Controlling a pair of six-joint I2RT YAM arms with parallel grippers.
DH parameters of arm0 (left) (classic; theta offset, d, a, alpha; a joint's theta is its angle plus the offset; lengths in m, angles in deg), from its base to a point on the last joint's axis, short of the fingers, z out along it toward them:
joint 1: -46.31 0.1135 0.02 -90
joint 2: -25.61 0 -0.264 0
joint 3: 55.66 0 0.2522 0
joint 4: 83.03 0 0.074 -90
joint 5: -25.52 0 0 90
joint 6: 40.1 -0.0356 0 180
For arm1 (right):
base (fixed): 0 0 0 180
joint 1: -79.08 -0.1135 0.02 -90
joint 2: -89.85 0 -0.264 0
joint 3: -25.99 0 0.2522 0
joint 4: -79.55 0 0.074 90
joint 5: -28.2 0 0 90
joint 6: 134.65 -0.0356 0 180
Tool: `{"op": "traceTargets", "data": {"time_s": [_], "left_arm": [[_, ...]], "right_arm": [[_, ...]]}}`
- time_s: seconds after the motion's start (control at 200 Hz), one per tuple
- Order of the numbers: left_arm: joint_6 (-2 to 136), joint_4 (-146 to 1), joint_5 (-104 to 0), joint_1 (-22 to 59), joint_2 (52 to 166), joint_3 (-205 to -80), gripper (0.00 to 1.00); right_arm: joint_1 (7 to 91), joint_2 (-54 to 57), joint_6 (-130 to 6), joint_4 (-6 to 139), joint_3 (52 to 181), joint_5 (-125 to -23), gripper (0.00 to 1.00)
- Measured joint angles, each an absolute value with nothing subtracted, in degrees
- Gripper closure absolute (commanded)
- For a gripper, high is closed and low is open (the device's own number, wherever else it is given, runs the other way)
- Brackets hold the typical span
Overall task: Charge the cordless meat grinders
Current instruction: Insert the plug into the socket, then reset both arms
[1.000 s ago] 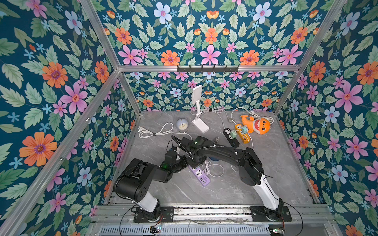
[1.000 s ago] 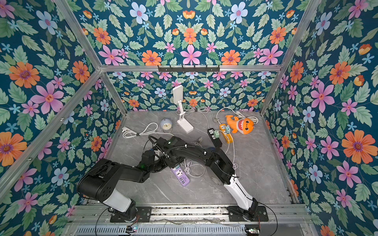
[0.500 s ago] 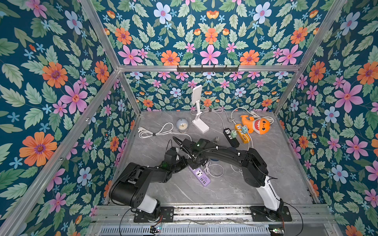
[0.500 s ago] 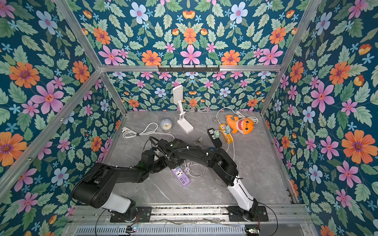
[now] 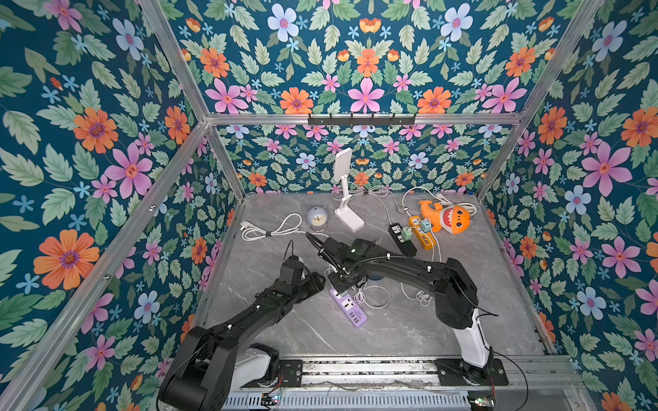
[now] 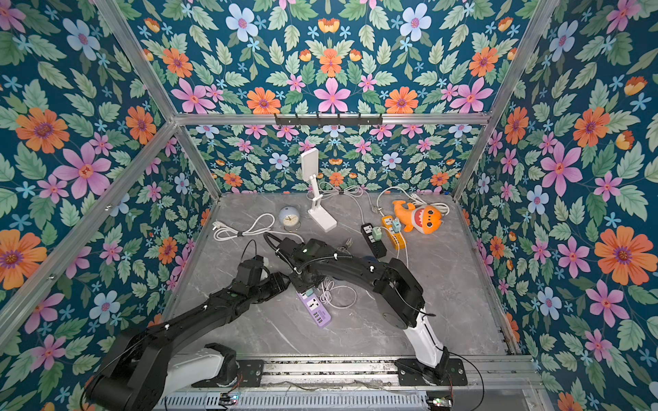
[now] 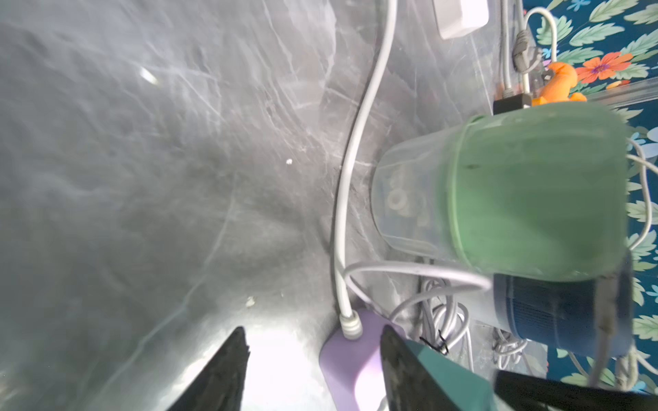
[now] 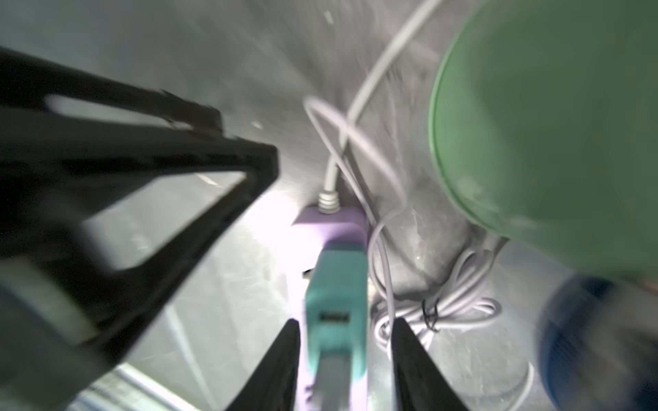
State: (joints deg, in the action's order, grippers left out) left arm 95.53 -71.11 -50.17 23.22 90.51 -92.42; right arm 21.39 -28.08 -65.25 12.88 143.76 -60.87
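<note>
The right gripper straddles a teal plug adapter that sits on the purple power strip. Its jaws are apart, with a thin gap on either side of the adapter, so nothing is clamped. The left gripper hovers low over the strip's cord end with its jaws spread wide and nothing between them but that end of the strip. The pale green meat grinder stands on the grey marble tabletop just past the strip's white cord, green dome over a clear cup. The navy meat grinder is right beside it, next to a bundle of coiled thin cable. In both top views the right arm covers both grinders almost wholly.
</note>
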Motion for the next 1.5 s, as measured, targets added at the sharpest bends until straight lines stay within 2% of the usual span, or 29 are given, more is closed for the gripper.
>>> {"op": "traceTargets", "data": {"time_s": [0.065, 0.13, 0.36, 0.585, 0.695, 0.795, 0.835, 0.905, 0.925, 1.055, 1.145, 1.3, 1.5], "left_arm": [[95.1, -68.3, -51.2, 23.2, 87.9, -93.0, 0.21], [94.9, -65.7, -52.0, 23.3, 85.7, -93.7, 0.17], [93.0, -56.4, -55.0, 23.3, 79.8, -98.8, 0.12], [85.7, -50.3, -62.1, 23.3, 74.9, -111.4, 0.08], [79.1, -50.1, -67.8, 23.3, 75.2, -117.9, 0.06], [71.6, -51.5, -73.5, 23.3, 76.9, -123.4, 0.08], [68.7, -52.9, -75.9, 23.3, 77.7, -124.7, 0.01], [64.2, -55.0, -79.3, 23.3, 79.1, -126.2, 0.00], [63.0, -55.7, -79.8, 23.3, 79.3, -126.3, 0.00], [55.2, -67.3, -84.2, 25.4, 80.5, -120.3, 0.00], [53.9, -75.0, -84.9, 31.7, 81.6, -110.8, 0.00], [56.4, -83.3, -84.2, 40.9, 82.7, -95.5, 0.00], [57.4, -98.5, -82.3, 43.6, 89.4, -82.2, 0.01]], "right_arm": [[21.3, -26.7, -65.3, 12.8, 144.2, -61.4, 0.51], [21.3, -25.7, -65.2, 12.6, 144.3, -61.4, 0.50], [21.6, -20.7, -64.8, 11.1, 143.8, -61.2, 0.46], [25.0, -6.8, -63.4, 14.2, 137.9, -61.5, 0.45], [31.8, 3.0, -63.1, 18.2, 131.8, -60.5, 0.45], [43.0, 12.2, -64.2, 26.3, 121.9, -57.8, 0.57], [48.2, 16.5, -64.2, 32.4, 115.3, -56.8, 0.46], [55.8, 24.2, -63.7, 42.0, 103.5, -55.8, 0.33], [57.4, 25.8, -63.4, 43.7, 101.3, -55.9, 0.33], [74.0, 30.9, -62.7, 58.3, 93.3, -56.9, 0.25], [81.8, 30.1, -62.5, 63.4, 88.2, -55.6, 0.23], [84.7, 29.0, -58.5, 69.4, 73.9, -51.3, 0.22], [85.2, 24.4, -55.4, 80.3, 59.4, -49.2, 0.18]]}}
